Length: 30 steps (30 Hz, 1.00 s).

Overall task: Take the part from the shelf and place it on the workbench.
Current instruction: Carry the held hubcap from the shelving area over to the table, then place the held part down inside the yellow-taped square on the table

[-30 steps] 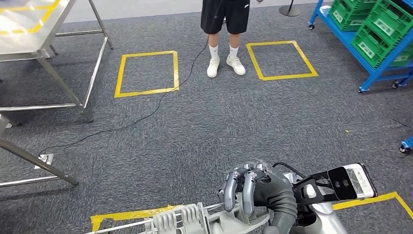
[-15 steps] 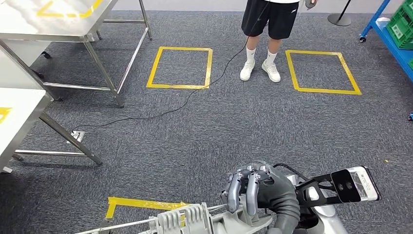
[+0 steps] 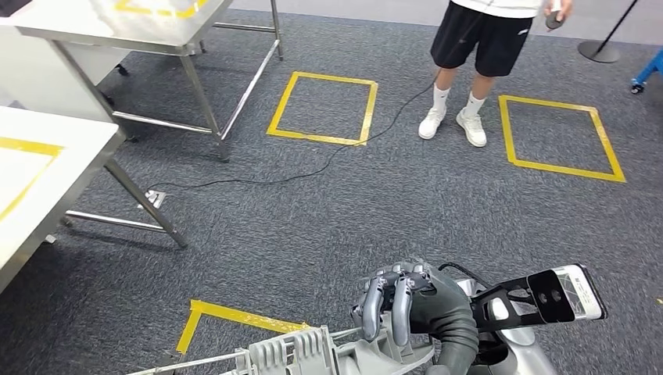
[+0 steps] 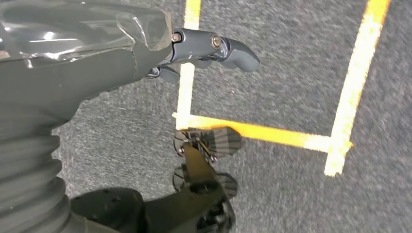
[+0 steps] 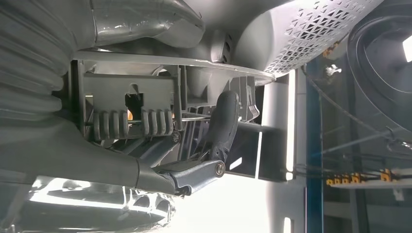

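Progress looks about halfway, judging from how things lie: the part [image 3: 313,353], a grey ribbed moulding with a thin rod along it, is off the shelf and in the right hand [image 3: 400,301], while the surface [image 3: 47,168] it is meant for stands well off, ahead and to the left of that hand across open grey carpet. What is left, by my reading, is to close that gap, turn toward the white top with its yellow tape lines, and set the part down flat. The right hand grips the part, its dark fingers [image 3: 374,305] curled over the near edge in the head view; the right wrist view shows the thumb [image 5: 221,131] pressed against the part's ribbed section [image 5: 131,121] from the other side. The part's long axis runs roughly level and crosswise, stretching out from the hand toward the robot's left, tilted slightly down at the far end as far as the head view shows; that end is cut off by the edge, so its full length cannot be told. The left hand [image 4: 214,46] hangs above the carpet and yellow floor tape [image 4: 272,133], holding nothing, fingers loosely apart. A second metal table [image 3: 156,23] stands further ahead, and a person [image 3: 489,47] stands beyond, ahead of the right hand.
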{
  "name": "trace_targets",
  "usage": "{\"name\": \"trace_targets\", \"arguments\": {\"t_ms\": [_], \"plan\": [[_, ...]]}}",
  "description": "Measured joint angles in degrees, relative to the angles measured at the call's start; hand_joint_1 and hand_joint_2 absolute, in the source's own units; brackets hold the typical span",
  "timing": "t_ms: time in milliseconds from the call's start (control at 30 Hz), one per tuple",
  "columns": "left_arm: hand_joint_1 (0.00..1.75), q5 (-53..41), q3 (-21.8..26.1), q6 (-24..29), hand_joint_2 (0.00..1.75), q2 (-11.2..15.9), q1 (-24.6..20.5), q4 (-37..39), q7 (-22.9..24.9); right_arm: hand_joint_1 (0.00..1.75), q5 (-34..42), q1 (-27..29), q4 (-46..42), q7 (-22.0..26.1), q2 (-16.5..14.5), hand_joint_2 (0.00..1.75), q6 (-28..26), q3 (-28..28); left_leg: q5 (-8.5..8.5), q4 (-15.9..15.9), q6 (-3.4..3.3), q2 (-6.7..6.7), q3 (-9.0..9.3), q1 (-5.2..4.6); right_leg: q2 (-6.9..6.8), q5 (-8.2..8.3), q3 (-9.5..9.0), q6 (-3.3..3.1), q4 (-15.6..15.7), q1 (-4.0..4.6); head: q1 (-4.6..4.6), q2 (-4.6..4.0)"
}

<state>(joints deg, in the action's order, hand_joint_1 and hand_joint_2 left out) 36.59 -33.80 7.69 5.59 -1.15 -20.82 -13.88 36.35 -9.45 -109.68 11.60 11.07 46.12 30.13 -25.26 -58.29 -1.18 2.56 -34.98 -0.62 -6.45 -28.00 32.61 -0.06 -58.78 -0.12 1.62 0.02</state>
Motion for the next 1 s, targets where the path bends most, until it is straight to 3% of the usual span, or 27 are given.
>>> {"name": "trace_targets", "arguments": {"t_ms": [67, 133, 200, 233, 267, 333, 367, 433, 500, 567, 633, 700, 733, 767, 800, 867, 933, 1000], "plan": [[0.0, 0.0, 0.0, 0.0, 1.75, 0.0, 0.1, 0.0, 0.0, 1.75, 0.0, 0.0, 0.0, 0.0, 0.0, 1.75, 0.0, 0.0, 0.66, 1.0, -0.63, -1.38, 0.93, 0.38, 1.97, -0.95, 0.54, 0.29, -1.7, -0.15, -0.12, 0.0], [0.0, 0.0, 0.0, 0.0, 1.75, -0.1, -0.1, -0.1, 0.0, 1.75, 0.0, 0.1, -0.1, 0.0, 0.1, 1.75, 0.1, 0.0, 1.03, 1.5, -0.95, -2.85, 1.42, 0.63, 5.1, -3.5, 3.6, 0.14, -8.1, -0.32, -0.39, 0.0], [0.0, 0.0, 0.0, 0.1, 1.75, -0.1, -0.3, -0.1, 0.0, 1.75, 0.0, 0.2, 0.0, 0.0, 0.2, 1.75, 0.1, -0.1, 1.02, 1.5, -0.99, -4.53, 1.42, 0.7, 6.1, -5.62, 7.62, 0.29, -15.2, -0.45, -0.52, 0.0], [0.0, 0.0, 0.0, 0.1, 1.75, -0.2, -0.2, -0.1, 0.0, 1.75, 0.0, 0.3, 0.0, 0.0, 0.2, 1.75, 0.2, -0.1, 0.98, 1.4, -0.95, -5.42, 1.45, 0.74, 6.18, -5.48, 8.56, 0.68, -16.3, -0.58, -0.52, 0.0], [0.0, 0.0, 0.0, 0.2, 1.75, -0.2, -0.2, -0.1, 0.0, 1.75, 0.0, 0.3, 0.0, 0.0, 0.2, 1.75, 0.2, -0.1, 0.93, 1.4, -0.87, -6.32, 1.51, 0.82, 6.28, -4.4, 8.33, 1.24, -15.1, -0.78, -0.52, 0.0], [0.0, 0.0, 0.0, 0.2, 1.75, -0.3, -0.2, -0.1, 0.0, 1.75, 0.0, 0.3, -0.1, 0.0, 0.2, 1.75, 0.2, -0.1, 0.63, 0.9, -0.41, -8.06, 1.49, 1.04, 7.63, -0.8, 5.33, 2.46, -7.5, -1.43, -0.56, 0.0], [0.0, 0.0, 0.1, 0.3, 1.75, -0.4, -0.2, -0.1, 0.1, 1.75, 0.0, 0.3, -0.1, 0.0, 0.1, 1.75, 0.2, -0.1, 0.35, 0.5, -0.01, -8.84, 1.34, 1.04, 8.54, 0.68, 3.75, 2.59, -4.0, -1.64, -0.62, 0.0], [0.0, 0.0, 0.1, 0.6, 1.75, -0.3, 0.0, -0.1, 0.1, 1.75, 0.0, 0.3, -0.1, -0.1, 0.1, 1.75, 0.2, -0.1, -0.06, -0.1, 0.74, -9.95, 0.86, 1.04, 9.54, 1.95, 2.23, 1.87, -0.7, -1.65, -0.67, 0.0], [0.0, -0.1, 0.1, 0.8, 1.75, -0.3, 0.3, -0.2, 0.1, 1.75, 0.0, 0.2, -0.1, -0.3, -0.1, 1.75, 0.3, -0.1, -0.19, -0.1, 1.27, -10.34, 0.59, 1.23, 8.6, 2.04, 2.13, 0.78, -0.7, -1.37, -0.68, 0.0], [0.0, -0.2, 0.1, 1.0, 1.75, -0.3, 0.4, -0.2, 0.2, 1.75, 0.0, 0.0, -0.2, -0.4, -0.3, 1.75, 0.3, -0.1, -1.12, -1.6, 1.81, -7.89, -0.11, 1.21, 7.71, 2.03, 1.93, 0.04, -0.5, -1.43, -0.52, 0.0], [0.0, -0.3, 0.2, 1.1, 1.75, -0.2, 0.3, -0.4, 0.2, 1.75, 0.0, -0.1, -0.2, -0.6, -0.5, 1.75, 0.3, -0.1, -3.99, -7.2, 2.22, -4.29, -2.86, 1.17, 6.62, 1.81, 1.71, -0.54, -0.5, -1.28, -0.22, 0.0], [0.0, -0.4, 0.3, 1.2, 1.75, -0.1, 0.1, -0.5, 0.2, 1.75, 0.1, -0.1, -0.3, -0.8, -0.5, 1.75, 0.3, -0.1, -6.69, -14.4, 2.43, -3.0, -6.64, 1.35, 5.31, 1.55, 1.58, -0.89, -0.5, -0.97, -0.1, 0.0], [0.0, -0.4, 0.3, 1.2, 1.75, -0.1, 0.1, -0.6, 0.2, 1.75, 0.1, -0.1, -0.3, -0.8, -0.5, 1.75, 0.3, -0.1, -6.78, -16.0, 2.45, -2.83, -7.61, 1.38, 4.65, 1.41, 1.5, -1.0, -0.5, -0.86, -0.09, 0.0], [0.0, -0.4, 0.3, 1.2, 1.75, -0.1, 0.2, -0.6, 0.2, 1.75, 0.2, -0.1, -0.3, -0.8, -0.5, 1.75, 0.3, -0.1, -5.78, -15.3, 2.4, -2.69, -7.41, 1.37, 4.01, 1.27, 1.36, -1.05, -0.5, -0.78, -0.08, 0.0], [0.0, -0.4, 0.3, 1.2, 1.75, -0.1, 0.2, -0.6, 0.2, 1.75, 0.2, -0.1, -0.3, -0.8, -0.5, 1.75, 0.3, -0.1, -3.96, -12.4, 2.24, -2.38, -6.03, 1.33, 3.41, 1.11, 1.14, -1.05, -0.5, -0.71, -0.08, 0.0], [0.0, -0.4, 0.4, 1.2, 1.75, 0.1, 0.1, -0.7, 0.2, 1.75, 0.2, -0.2, -0.3, -0.8, -0.5, 1.75, 0.3, -0.1, -0.75, -4.5, 1.6, -0.48, -2.04, 0.92, 2.32, 0.77, 0.62, -0.88, -0.4, -0.47, -0.11, 0.0], [0.0, -0.4, 0.5, 1.3, 1.75, 0.2, 0.1, -0.9, 0.2, 1.75, 0.3, -0.3, -0.3, -0.9, -0.6, 1.75, 0.3, -0.1, 0.03, -0.7, 0.91, 0.79, -0.18, 0.33, 1.37, 0.5, 0.31, -0.51, -0.3, -0.29, -0.12, 0.0], [0.0, -0.4, 0.7, 1.3, 1.75, 0.3, 0.1, -1.1, 0.2, 1.75, 0.4, -0.4, -0.3, -0.9, -0.7, 1.75, 0.3, -0.1, -0.01, -0.3, 0.35, -0.07, -0.08, 0.05, 0.47, 0.38, 0.02, 0.02, 0.0, -0.29, -0.09, 0.0]]}}
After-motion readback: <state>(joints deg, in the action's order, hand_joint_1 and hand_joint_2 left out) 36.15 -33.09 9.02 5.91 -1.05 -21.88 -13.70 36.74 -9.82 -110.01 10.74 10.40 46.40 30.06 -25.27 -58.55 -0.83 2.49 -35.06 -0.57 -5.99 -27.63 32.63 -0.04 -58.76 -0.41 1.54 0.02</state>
